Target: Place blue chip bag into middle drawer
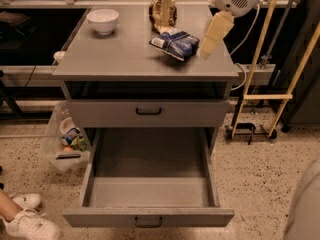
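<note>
One white bowl (102, 20) sits at the left rear of your grey cabinet top (120, 61). Below it, the middle drawer (150, 193) stands pulled out under the shut upper drawer (149, 113). Right of centre on top, the blue chip bag (175, 43) lies flat, just in front of a brown bag (162, 10). The gripper (204, 52) hangs just right of it, pointing down; clenched or released, you cannot tell.

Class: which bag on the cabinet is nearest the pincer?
The blue chip bag, flat beside the pincer over the cabinet top; the brown bag stands farther back.
</note>
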Motion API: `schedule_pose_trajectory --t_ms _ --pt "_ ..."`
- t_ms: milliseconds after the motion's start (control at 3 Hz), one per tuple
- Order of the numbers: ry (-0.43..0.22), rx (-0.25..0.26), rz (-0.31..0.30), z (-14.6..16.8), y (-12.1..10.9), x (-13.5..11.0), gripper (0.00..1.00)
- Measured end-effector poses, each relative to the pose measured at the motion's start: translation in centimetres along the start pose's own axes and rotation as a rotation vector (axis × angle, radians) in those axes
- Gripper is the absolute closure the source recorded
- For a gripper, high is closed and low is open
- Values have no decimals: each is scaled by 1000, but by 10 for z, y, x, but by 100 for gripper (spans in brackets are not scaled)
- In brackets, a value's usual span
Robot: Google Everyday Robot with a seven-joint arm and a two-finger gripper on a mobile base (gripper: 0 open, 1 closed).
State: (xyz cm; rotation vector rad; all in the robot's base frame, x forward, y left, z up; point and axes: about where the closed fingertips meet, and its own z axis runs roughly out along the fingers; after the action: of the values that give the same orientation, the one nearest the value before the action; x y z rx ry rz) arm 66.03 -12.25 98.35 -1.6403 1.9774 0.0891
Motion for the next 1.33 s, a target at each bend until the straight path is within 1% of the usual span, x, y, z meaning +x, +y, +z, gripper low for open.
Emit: schedule_pose_trajectory --t_ms 333,667,1000,1333 --pt "0 0 0 0 0 0 0" --pt "15 48 35 5 -29 5 0" --pt "124 51 92 47 -67 26 0" --pt "226 35 123 72 -82 51 0"
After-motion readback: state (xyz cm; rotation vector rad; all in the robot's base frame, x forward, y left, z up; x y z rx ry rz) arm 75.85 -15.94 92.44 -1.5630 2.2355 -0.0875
